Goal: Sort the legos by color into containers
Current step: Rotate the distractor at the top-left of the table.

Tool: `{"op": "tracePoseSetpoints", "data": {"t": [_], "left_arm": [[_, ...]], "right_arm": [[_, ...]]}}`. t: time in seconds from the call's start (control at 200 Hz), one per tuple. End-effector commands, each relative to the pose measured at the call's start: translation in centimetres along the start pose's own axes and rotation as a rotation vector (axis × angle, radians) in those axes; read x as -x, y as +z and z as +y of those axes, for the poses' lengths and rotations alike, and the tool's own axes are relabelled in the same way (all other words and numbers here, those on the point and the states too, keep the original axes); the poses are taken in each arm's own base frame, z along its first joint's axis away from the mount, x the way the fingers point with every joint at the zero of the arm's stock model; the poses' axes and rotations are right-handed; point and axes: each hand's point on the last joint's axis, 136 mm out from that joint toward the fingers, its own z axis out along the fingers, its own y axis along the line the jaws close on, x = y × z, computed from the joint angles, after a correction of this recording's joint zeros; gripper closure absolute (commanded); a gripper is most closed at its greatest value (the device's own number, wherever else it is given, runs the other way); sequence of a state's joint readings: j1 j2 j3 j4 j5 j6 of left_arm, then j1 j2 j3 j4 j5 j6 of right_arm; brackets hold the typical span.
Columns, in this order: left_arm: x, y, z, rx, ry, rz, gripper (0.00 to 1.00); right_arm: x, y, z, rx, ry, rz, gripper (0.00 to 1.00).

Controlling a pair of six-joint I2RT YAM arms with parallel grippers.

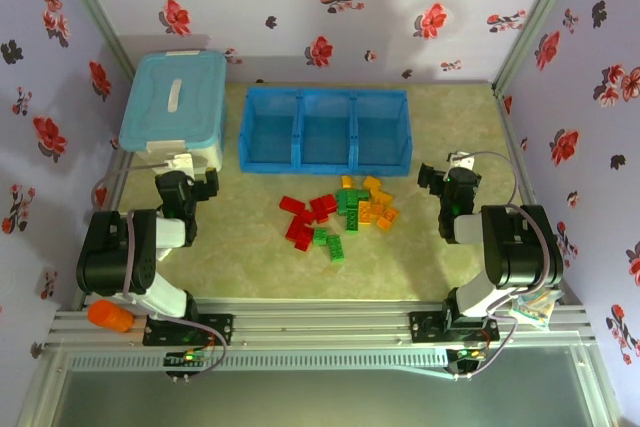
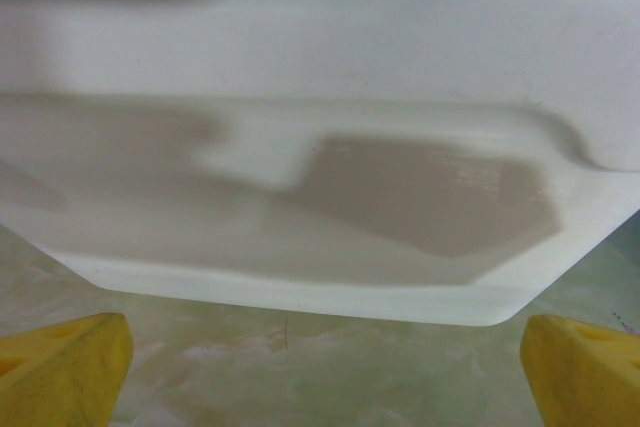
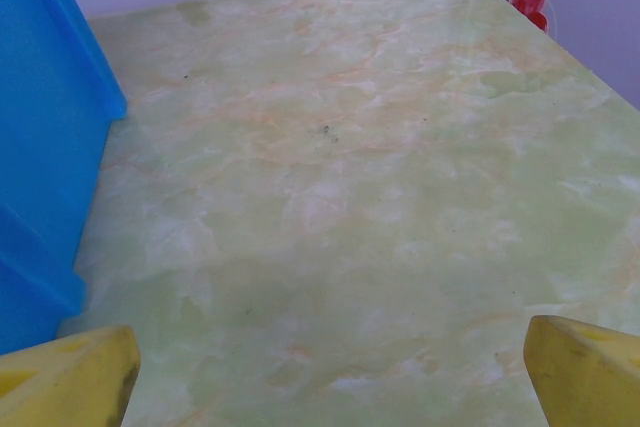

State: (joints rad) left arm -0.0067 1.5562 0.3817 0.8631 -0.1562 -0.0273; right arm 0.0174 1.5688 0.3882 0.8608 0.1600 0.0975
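Observation:
The legos lie in a loose pile mid-table: red ones [image 1: 303,217] on the left, green ones [image 1: 335,240] in the middle, orange-yellow ones [image 1: 374,203] on the right. Behind them stands the bright blue tray of three containers [image 1: 324,93], all three bare inside; its wall [image 3: 45,147] fills the left of the right wrist view. My left gripper [image 1: 192,181] [image 2: 320,377] is open, left of the pile, facing the white tub wall [image 2: 320,197]. My right gripper [image 1: 447,177] [image 3: 325,377] is open over bare table, right of the pile. Nothing is between either pair of yellow fingertips [image 2: 60,367] [image 3: 585,367].
A pale blue lidded tub [image 1: 175,107] stands at the back left, close in front of the left gripper. Flowered walls close the table on three sides. An orange object [image 1: 110,315] rests on the left arm's base rail.

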Motion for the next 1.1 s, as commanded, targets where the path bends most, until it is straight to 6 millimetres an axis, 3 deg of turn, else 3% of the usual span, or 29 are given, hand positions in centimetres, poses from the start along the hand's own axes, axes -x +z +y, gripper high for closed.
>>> {"op": "tracePoseSetpoints", "data": {"t": [0.0,0.365,0.41,0.535,0.61,0.715,0.775,0.865,0.94,1.095], "left_arm": [[1.5,0.0,-0.2,-0.002,0.005,-0.047,0.00],[1.6,0.0,-0.1,0.000,0.005,-0.049,0.00],[1.8,-0.2,0.6,0.052,-0.002,-0.059,0.00],[5.0,-2.3,1.9,0.178,0.006,-0.065,0.00],[7.4,-3.6,2.9,0.243,-0.059,-0.041,0.00],[10.3,-5.5,3.4,0.264,-0.127,0.012,0.00],[12.1,-6.6,3.3,0.257,-0.160,0.028,0.00],[14.5,-8.1,1.2,0.160,-0.197,0.045,0.00],[16.4,-8.5,-2.0,0.052,-0.166,0.060,0.00],[17.8,-8.0,-5.3,-0.008,-0.180,0.142,0.00]], "right_arm": [[0.9,0.0,-0.1,0.002,0.000,-0.025,0.01],[0.8,0.0,-0.1,0.000,-0.004,-0.021,0.01],[1.6,-0.2,-0.3,-0.018,0.007,-0.048,0.01],[5.1,-2.5,1.2,0.055,-0.027,-0.033,0.01],[7.6,-3.8,1.2,0.041,0.053,-0.012,0.01],[6.0,-6.1,-1.9,-0.177,0.325,0.219,0.01],[6.1,-5.8,1.0,-0.014,0.301,0.274,0.01],[6.7,-6.1,3.1,0.064,0.301,0.290,0.01],[7.2,-6.2,4.1,0.084,0.294,0.275,0.01],[7.8,-6.4,5.9,0.127,0.284,0.285,0.02]]}}
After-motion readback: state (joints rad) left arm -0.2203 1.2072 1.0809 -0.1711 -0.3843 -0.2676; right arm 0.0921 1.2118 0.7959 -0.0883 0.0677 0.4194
